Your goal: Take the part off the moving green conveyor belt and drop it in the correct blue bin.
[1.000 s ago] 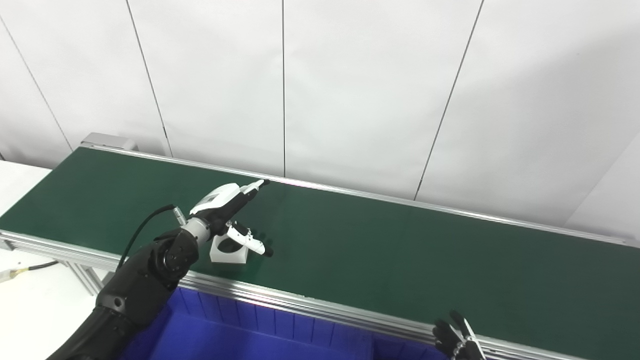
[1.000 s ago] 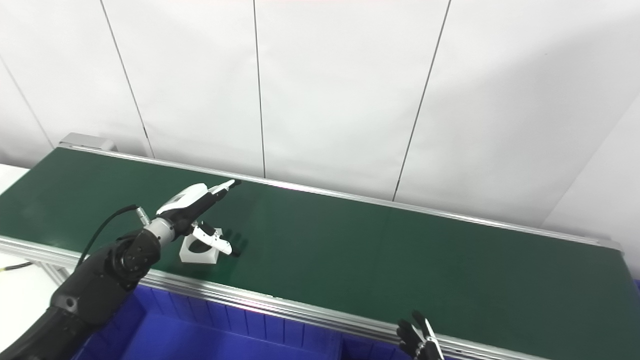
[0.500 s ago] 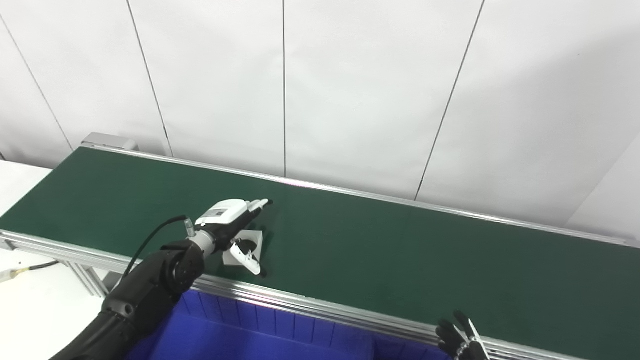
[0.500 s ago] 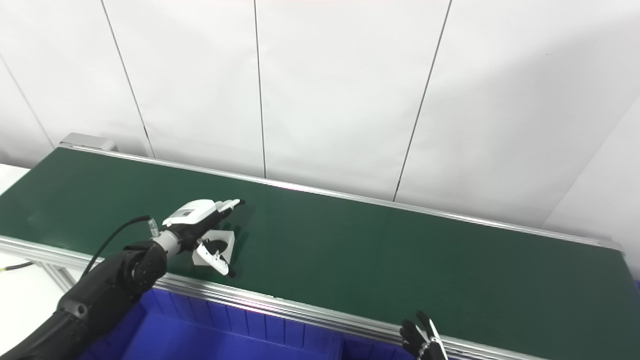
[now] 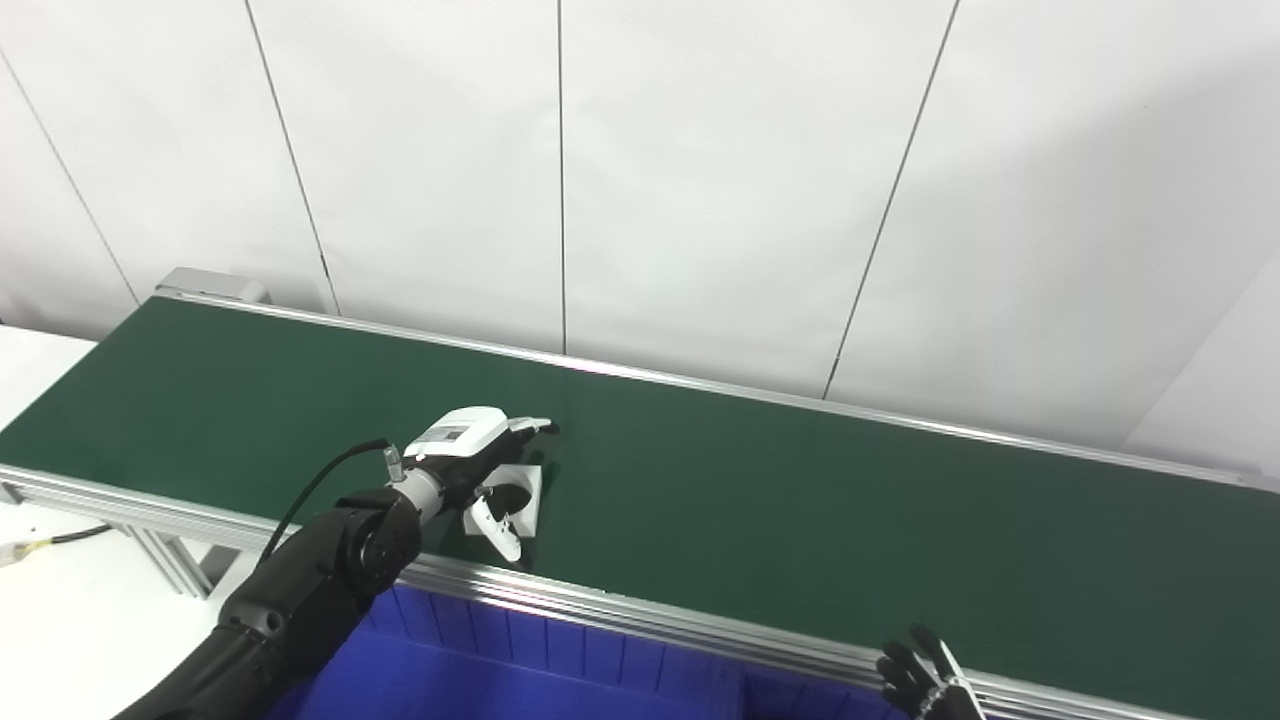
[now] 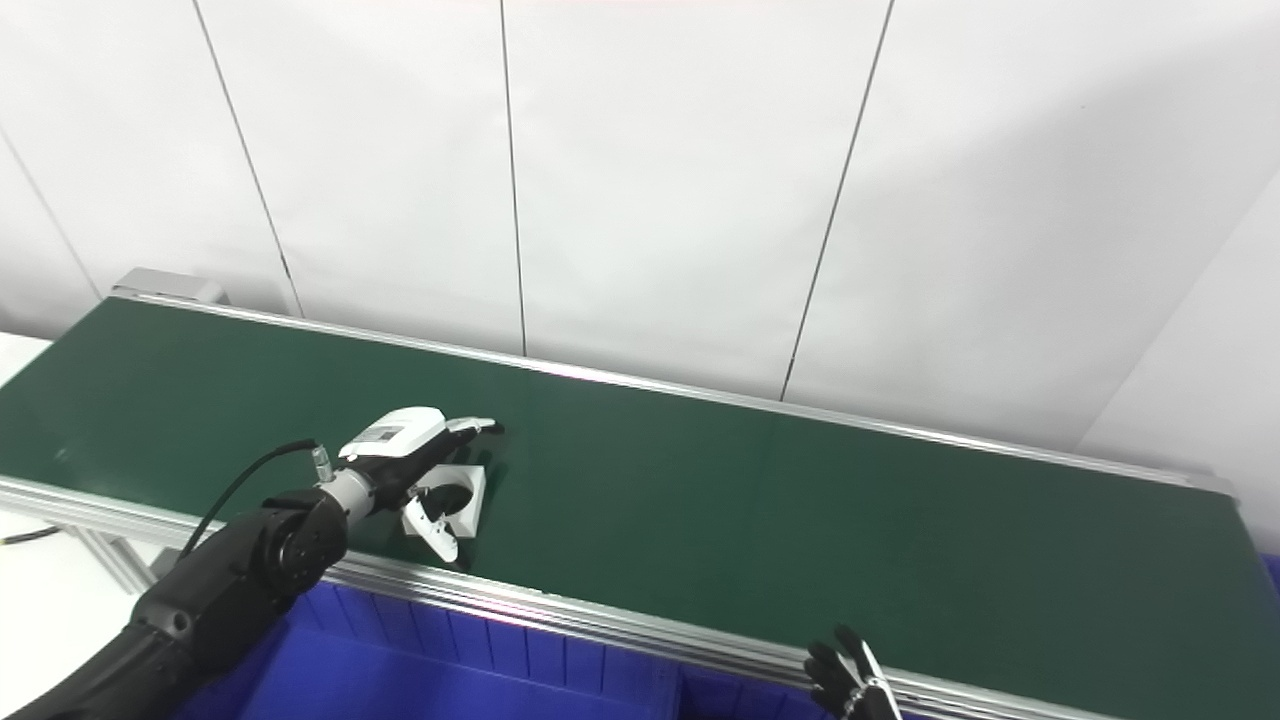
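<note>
One part: you have a single white part (image 5: pixel 519 488) to deal with, a small squarish block with a round dark hole in it, lying on the green conveyor belt (image 5: pixel 800 500) close to its near rail.
Left hand: your left hand (image 5: pixel 478 462) is over the part, coming at it from about 7 o'clock. Its fingers (image 5: pixel 530 425) reach past the part's far edge and the thumb (image 5: pixel 493 519) hangs at the near side.
Left grip: the fingers are spread around the block and not yet pinched. You cannot tell whether any of them touch it.
Right hand: your right hand (image 6: pixel 850 685) shows only at the bottom edge, at about 4 o'clock from the part and well apart from it. The fingertips look spread and it holds nothing that you can see.
Bin: the blue bin (image 5: pixel 560 680) lies just below the near rail, at about 6 o'clock from the part.
Handling: judge it light, stiff and smooth, probably hard plastic, so it will not crush but may slide or tip under a glancing push.
Where to hold: pinch it across two opposite flat sides, thumb near and fingers far, rather than by a corner or the hole's rim.
Risk: the belt moves, so a late pinch may just shove it along.
</note>
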